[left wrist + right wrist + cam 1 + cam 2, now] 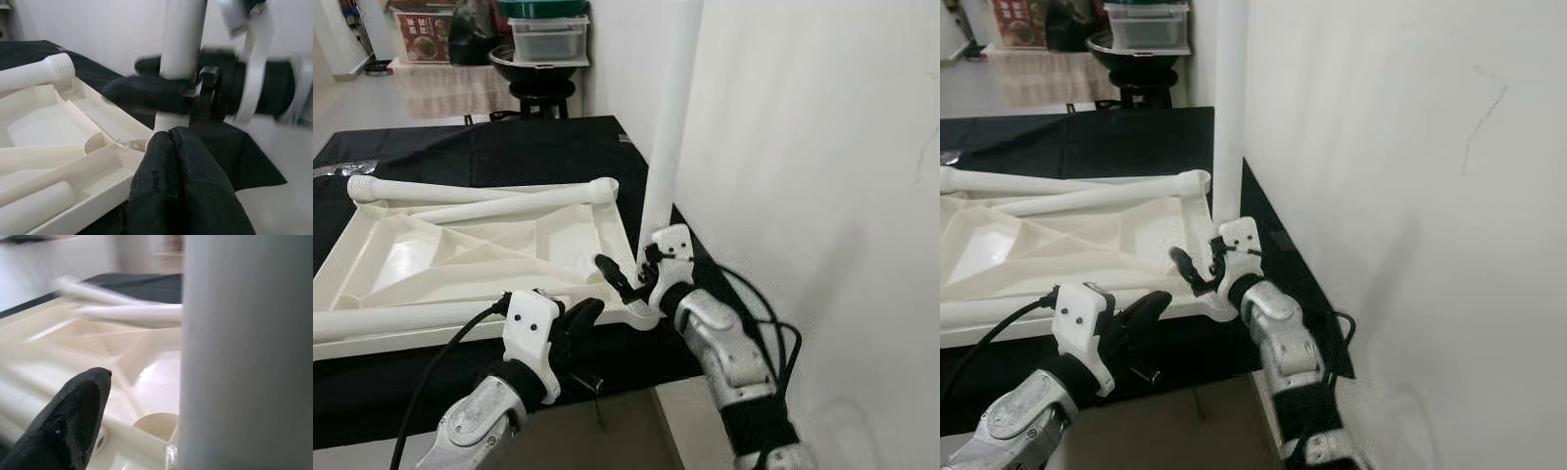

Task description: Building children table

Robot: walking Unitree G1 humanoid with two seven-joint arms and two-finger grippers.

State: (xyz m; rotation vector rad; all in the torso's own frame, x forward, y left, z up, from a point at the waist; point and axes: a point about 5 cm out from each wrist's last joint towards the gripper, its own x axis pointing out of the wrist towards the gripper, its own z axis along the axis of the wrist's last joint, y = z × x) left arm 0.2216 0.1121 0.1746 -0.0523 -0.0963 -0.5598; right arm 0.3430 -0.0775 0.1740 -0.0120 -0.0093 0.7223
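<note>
My right gripper reaches for the upright leg at the tabletop's near right corner; my left gripper, fingers together, braces its edge; any tilt risks cross-threading.

the upturned tabletop is cream-white with pale ribs; on it, loose legs are the same white, as is the upright leg at its corner. beneath it, the cloth is black.

Even indoor light, soft shadows on wall, wrist views blurred up close, slight glare on plastic
</note>
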